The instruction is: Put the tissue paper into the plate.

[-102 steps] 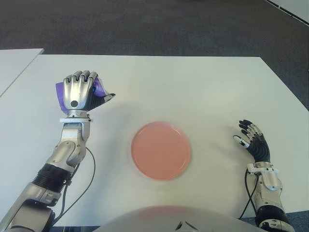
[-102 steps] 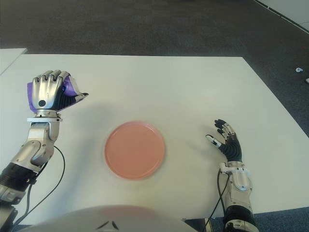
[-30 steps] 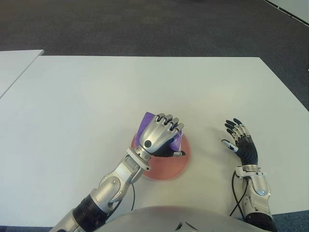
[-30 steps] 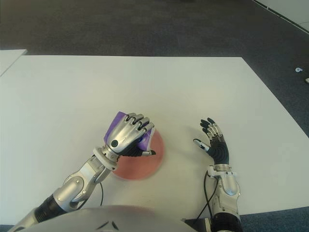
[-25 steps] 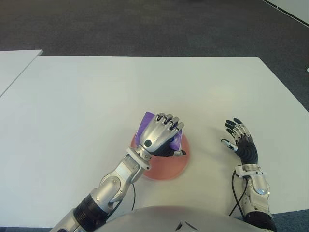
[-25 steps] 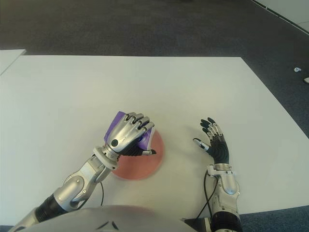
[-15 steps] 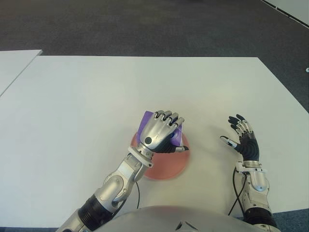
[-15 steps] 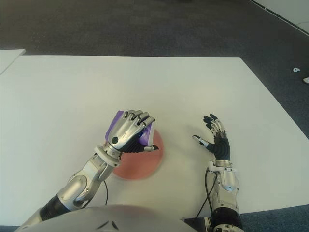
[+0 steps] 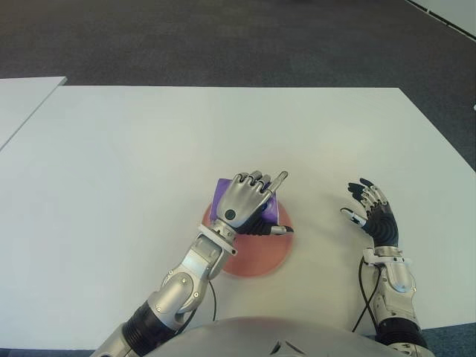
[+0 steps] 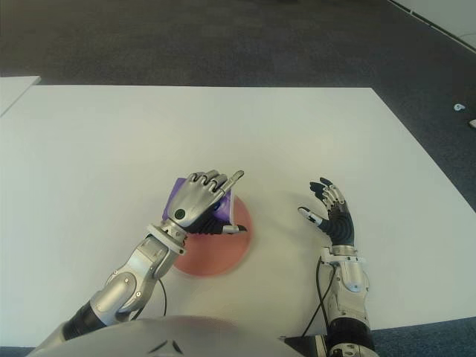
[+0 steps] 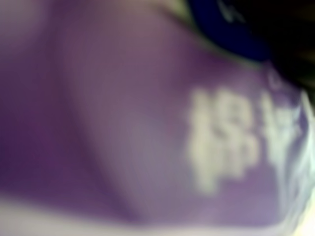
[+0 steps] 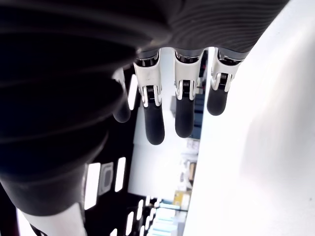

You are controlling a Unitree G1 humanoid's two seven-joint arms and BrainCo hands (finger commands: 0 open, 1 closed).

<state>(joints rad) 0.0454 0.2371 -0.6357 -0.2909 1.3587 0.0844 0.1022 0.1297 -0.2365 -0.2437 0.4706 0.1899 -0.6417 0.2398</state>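
1. Over the far-left part of the pink plate point(image 9: 256, 256) is where I've got the left hand point(image 9: 248, 204), with the purple tissue paper point(image 9: 223, 195) pack tucked under the palm

2. Hand state: I'd call it half let go. One finger pokes straight out toward the far right, the others are curled loosely over the pack and the thumb sticks out to the right. The left wrist view is nothing but purple wrapper up close, so the pack sits right against the palm, but I can't tell whether it's really pinched or just resting there

3. Where the tissue is: above the plate's far-left edge, one corner poking out past the rim on the far-left side. I can't see whether its underside touches the plate

4. Right hand point(image 9: 371, 216) is idle, fingers spread and holding nothing, showing to the right of the plate over the white table point(image 9: 134, 141), well apart from it

5. My read on progress: carry looks done, drop-off is mid-way. What's left is opening the rest of the fingers and pulling the hand clear. I'd worry a bit about the pack ending up hanging off the rim instead of sitting fully inside
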